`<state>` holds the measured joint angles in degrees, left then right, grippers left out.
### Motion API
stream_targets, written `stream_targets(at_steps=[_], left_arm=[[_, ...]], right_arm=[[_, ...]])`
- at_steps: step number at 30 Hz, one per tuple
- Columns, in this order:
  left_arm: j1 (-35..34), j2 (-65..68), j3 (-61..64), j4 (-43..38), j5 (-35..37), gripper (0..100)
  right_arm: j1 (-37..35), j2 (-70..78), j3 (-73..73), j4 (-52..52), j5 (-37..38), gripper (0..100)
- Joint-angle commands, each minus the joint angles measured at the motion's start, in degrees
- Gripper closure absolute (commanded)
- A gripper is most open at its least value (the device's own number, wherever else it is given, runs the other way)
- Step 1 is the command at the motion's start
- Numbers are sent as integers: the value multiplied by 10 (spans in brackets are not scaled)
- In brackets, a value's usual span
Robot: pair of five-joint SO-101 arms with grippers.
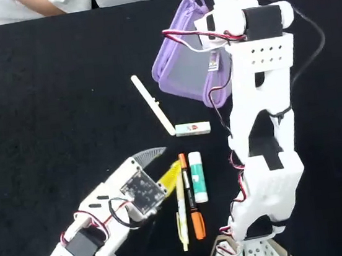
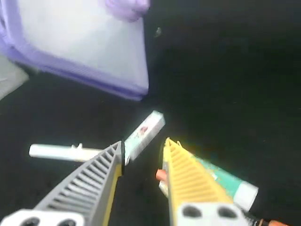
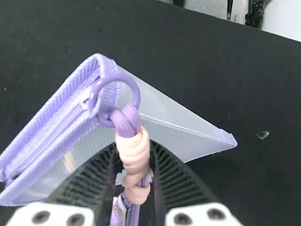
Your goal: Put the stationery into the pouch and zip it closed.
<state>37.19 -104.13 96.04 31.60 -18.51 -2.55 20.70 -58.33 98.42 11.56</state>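
The purple pouch (image 1: 182, 70) with clear sides hangs over the back of the black table, beside my right arm (image 1: 260, 92). My right gripper (image 3: 134, 150) is shut on the pink and purple pull cord (image 3: 131, 141) tied to the zipper ring (image 3: 115, 96). A white stick (image 1: 152, 105), a white eraser (image 1: 193, 128), a green glue stick (image 1: 197, 176), an orange marker (image 1: 190, 194) and a yellow pen (image 1: 182, 217) lie in the middle. My left gripper (image 2: 143, 150) hangs open just short of the eraser (image 2: 143, 132), above the marker's end (image 2: 161, 175).
The black table (image 1: 43, 106) has free room to the left and at the far right. The right arm's white links stand tall just right of the stationery.
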Motion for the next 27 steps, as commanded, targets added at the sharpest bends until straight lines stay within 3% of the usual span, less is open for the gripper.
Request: stream_targets(at_steps=[1, 11, 17, 22, 27], left_arm=[[32, 0, 14, -87, 0, 848], [31, 1, 14, -244, -1, 852], [16, 24, -46, -267, 8, 852], [-48, 213, -208, -268, 104, 852], [23, 471, -342, -270, 97, 852]], right_arm=[[33, -7, -20, 11, 1, 987], [44, -7, -21, 24, 26, 987], [44, -7, -21, 25, 25, 987], [43, -7, -21, 24, 25, 987], [44, -7, -22, 24, 28, 987]])
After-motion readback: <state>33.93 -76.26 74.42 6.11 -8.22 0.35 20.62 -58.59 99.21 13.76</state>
